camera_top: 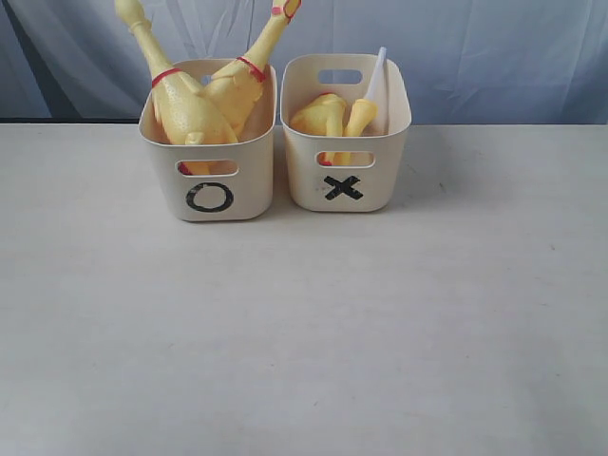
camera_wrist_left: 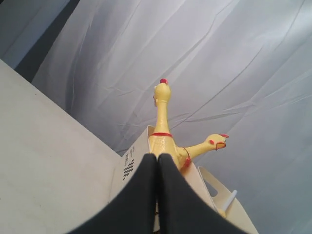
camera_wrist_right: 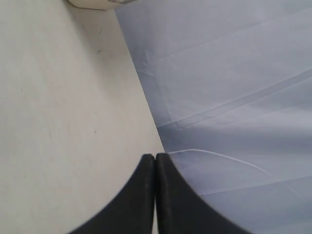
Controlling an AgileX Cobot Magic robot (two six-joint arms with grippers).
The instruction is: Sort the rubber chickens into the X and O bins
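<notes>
**Mia:** Where are the toys? Do we see them all?

**Ben:** We do. A long yellow rubber chicken [camera_top: 180, 106] stands in the cream plastic tub with the black O [camera_top: 160, 180]. A second long chicken [camera_top: 249, 71] stands in there too. Their bodies touch, and their necks poke out over the rim, one leaning each way.

**Mia:** And the other tub?

**Ben:** The cream plastic tub with the black X [camera_top: 380, 185] sits just beside the O tub, on its right in the outside view. We see a short yellow rubber chicken [camera_top: 321, 114] lying low inside. A smaller yellow chicken [camera_top: 361, 116] is next to it, and a white tube [camera_top: 378, 76] sticks up from that one.

**Mia:** What do the tubs stand on?

**Ben:** They stand on the pale flat surface [camera_top: 304, 332], at the back near the blue-grey cloth [camera_top: 494, 57].

**Mia:** What about the hands?

**Ben:** We see the left hand [camera_wrist_left: 157, 156] closed, with its black fingers pressed together and nothing between them. It points at the O tub. The right hand [camera_wrist_right: 155, 156] is closed and empty too, over the edge of the surface.
</notes>
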